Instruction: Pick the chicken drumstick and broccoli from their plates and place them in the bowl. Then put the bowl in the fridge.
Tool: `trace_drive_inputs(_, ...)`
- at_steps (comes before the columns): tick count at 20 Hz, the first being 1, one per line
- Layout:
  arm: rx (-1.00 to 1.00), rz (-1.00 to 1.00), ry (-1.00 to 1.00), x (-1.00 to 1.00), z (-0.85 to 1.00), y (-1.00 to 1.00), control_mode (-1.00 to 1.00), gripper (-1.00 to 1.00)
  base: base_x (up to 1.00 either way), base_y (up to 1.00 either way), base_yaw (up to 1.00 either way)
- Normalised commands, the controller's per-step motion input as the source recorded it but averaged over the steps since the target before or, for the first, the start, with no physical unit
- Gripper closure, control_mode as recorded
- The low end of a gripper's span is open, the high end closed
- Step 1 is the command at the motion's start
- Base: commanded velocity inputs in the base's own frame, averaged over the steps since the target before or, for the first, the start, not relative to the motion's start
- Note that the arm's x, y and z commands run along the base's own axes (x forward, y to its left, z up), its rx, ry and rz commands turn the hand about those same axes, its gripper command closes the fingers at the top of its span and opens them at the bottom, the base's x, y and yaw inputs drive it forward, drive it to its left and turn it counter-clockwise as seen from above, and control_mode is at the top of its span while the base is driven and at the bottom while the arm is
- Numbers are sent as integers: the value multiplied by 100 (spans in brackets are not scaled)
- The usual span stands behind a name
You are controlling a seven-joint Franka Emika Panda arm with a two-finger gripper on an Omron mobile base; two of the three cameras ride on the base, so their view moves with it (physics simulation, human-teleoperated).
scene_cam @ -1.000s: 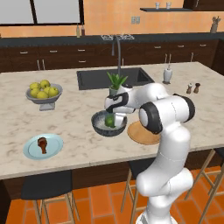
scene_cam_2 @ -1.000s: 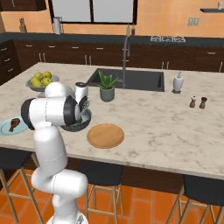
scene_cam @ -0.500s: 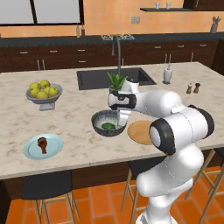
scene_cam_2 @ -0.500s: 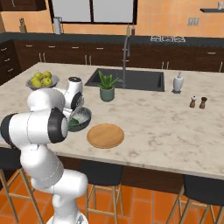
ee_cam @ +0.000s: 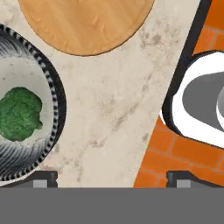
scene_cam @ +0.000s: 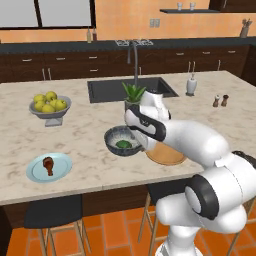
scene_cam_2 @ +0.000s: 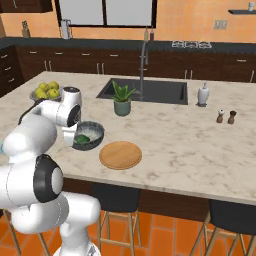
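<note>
The dark ribbed bowl [scene_cam: 122,141] [scene_cam_2: 88,135] [ee_cam: 26,109] sits mid-counter with the broccoli [scene_cam: 122,144] [scene_cam_2: 81,139] [ee_cam: 18,113] lying inside it. My gripper [ee_cam: 111,177] hangs open and empty just above the counter beside the bowl, near the front edge; its hand [scene_cam: 144,126] [scene_cam_2: 70,114] hovers by the bowl's rim. The wood-coloured plate [scene_cam: 167,154] [scene_cam_2: 120,154] [ee_cam: 85,24] lies bare right of the bowl. Far left, the chicken drumstick [scene_cam: 48,164] rests on the pale blue plate [scene_cam: 49,168]. The fridge is out of view.
A footed fruit bowl [scene_cam: 49,107] [scene_cam_2: 46,92] stands at the back left, a potted plant [scene_cam: 133,95] [scene_cam_2: 122,99] behind the bowl by the sink [scene_cam: 131,89]. A soap dispenser [scene_cam: 191,85] and two shakers [scene_cam: 220,100] stand right. Stools sit under the counter's front edge.
The jaws have opened wider and the broccoli now lies loose in the bowl. The arm has swung, its elbow moving out toward the counter's front edge.
</note>
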Motion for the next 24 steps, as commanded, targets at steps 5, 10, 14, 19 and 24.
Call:
trace_drive_inputs(5,-21,76,-10,-20,32,27,-100,-100,0,0,0)
trace_drive_inputs(10,-5,81,-20,0,-2,46,-100,-100,0,0,0)
trace_drive_inputs(14,-1,79,-21,0,-1,57,-100,-100,0,0,0)
trace_drive_inputs(19,-2,68,-11,0,0,91,-100,-100,0,0,0)
trace_drive_inputs(24,-5,44,0,0,-2,100,-100,-100,0,0,0)
